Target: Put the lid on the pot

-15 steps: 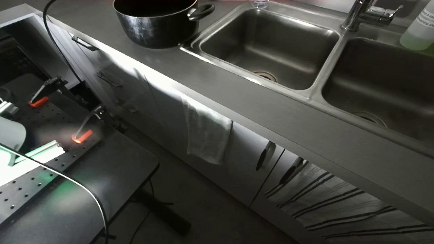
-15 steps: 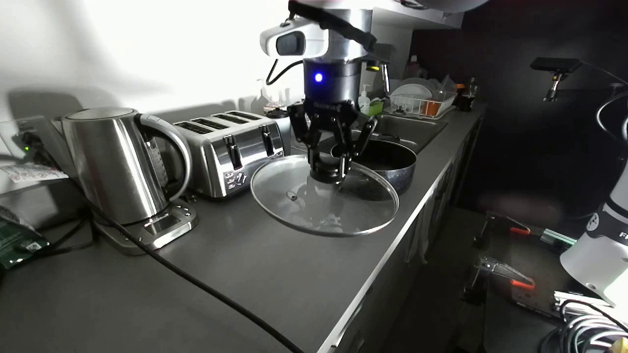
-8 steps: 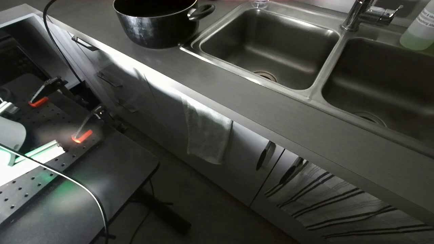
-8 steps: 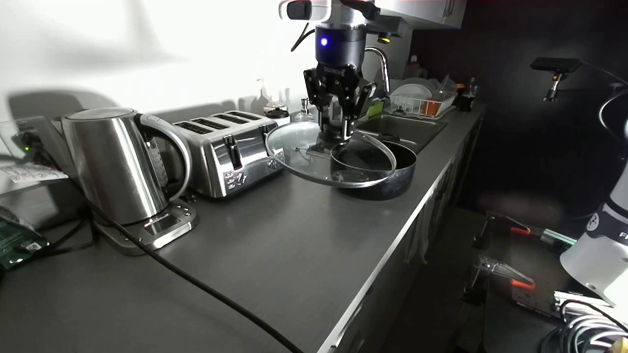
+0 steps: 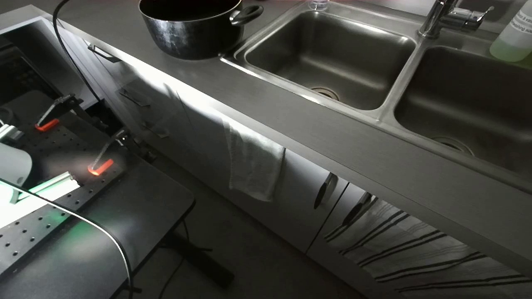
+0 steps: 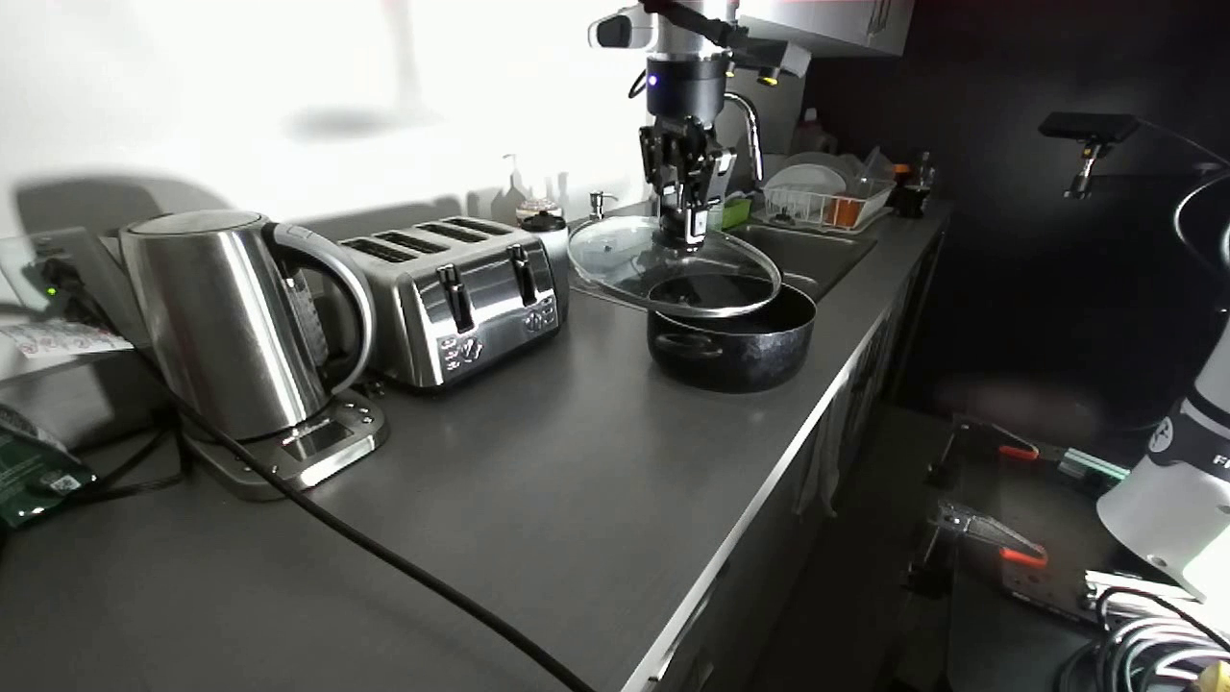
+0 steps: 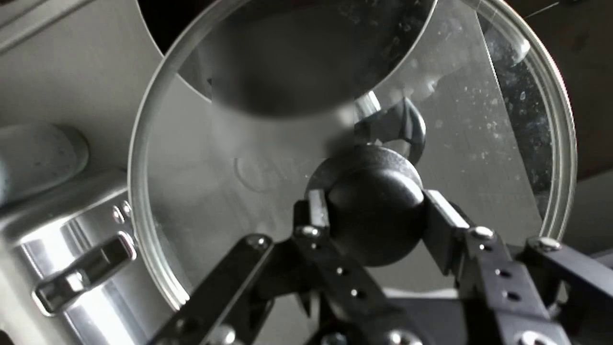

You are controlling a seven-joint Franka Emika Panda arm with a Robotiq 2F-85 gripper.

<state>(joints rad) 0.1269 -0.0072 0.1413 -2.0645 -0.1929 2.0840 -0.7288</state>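
The worktop [image 6: 519,519] runs through both exterior views, its front edge brightly lit. In an exterior view the sink [image 5: 406,79] shows two basins. A toaster [image 6: 480,308] stands by the wall-side edge, caught partly by the wrist view too; the kettle [image 6: 207,327] near it shows in an exterior view alone. The pot [image 5: 193,37] sits upright near the front edge, just beside a corner of the sink. The glass lid [image 6: 668,276] is held tilted above the worktop; in the wrist view it overlaps only part of the pot's mouth, and whether the two touch I cannot tell. There the gripper [image 7: 378,211] has its fingers [image 7: 318,211] partly apart, pressed to both sides of the lid's dark knob [image 7: 376,223].
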